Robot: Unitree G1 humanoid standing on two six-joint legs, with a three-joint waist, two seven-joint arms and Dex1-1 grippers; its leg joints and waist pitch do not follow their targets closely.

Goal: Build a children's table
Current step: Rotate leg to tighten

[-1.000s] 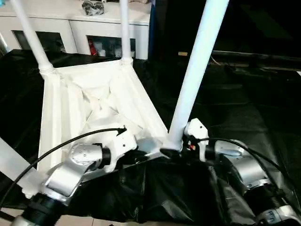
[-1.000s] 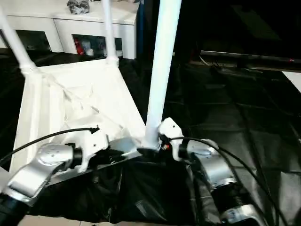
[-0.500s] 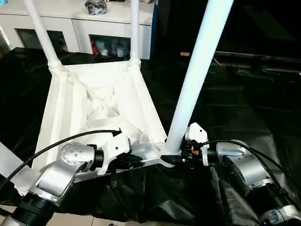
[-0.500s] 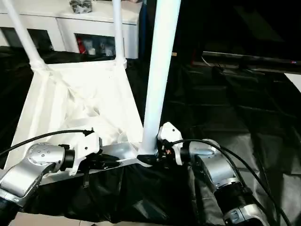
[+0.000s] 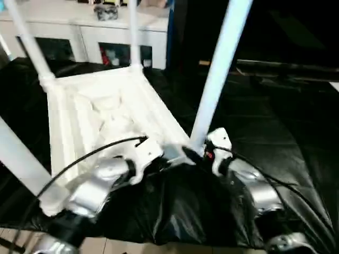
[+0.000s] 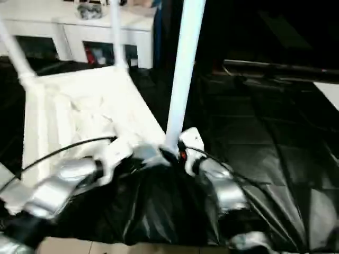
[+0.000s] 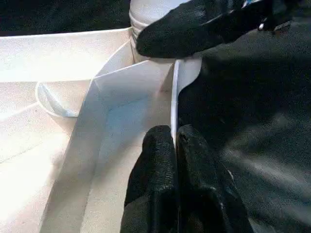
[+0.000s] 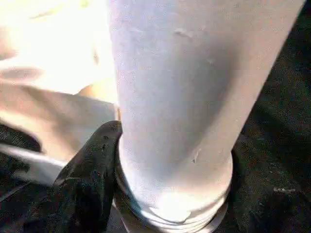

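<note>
The children's table (image 5: 100,111) lies upside down on the big black-covered table (image 5: 275,132), with its ribbed underside facing up and its four legs pointing upward. I take the near right leg (image 5: 217,79) as the landmark, the one that stands in the corner socket closest to the robot's right arm.

The right gripper (image 8: 170,194) is at the very foot of this leg, where the leg enters the socket. Its two black fingers (image 8: 90,179) stand apart with the leg between them, one on each side of the tube; the finger that is seen well touches the leg just above the socket ring. So the gripper is clamped around the base of this leg.

The left gripper (image 7: 175,145) is just beside the same corner, on the side toward the near left leg (image 5: 21,164). Its fingers are pressed together on the thin white edge of the table top, pinching the rim between them, and the socket of the landmark leg is close beyond its tips. In the left wrist view one finger of the right gripper crosses in front of that socket.

The two far legs (image 5: 29,45) rise from the corners farthest from the landmark leg, in front of a white cabinet (image 5: 106,37).
</note>
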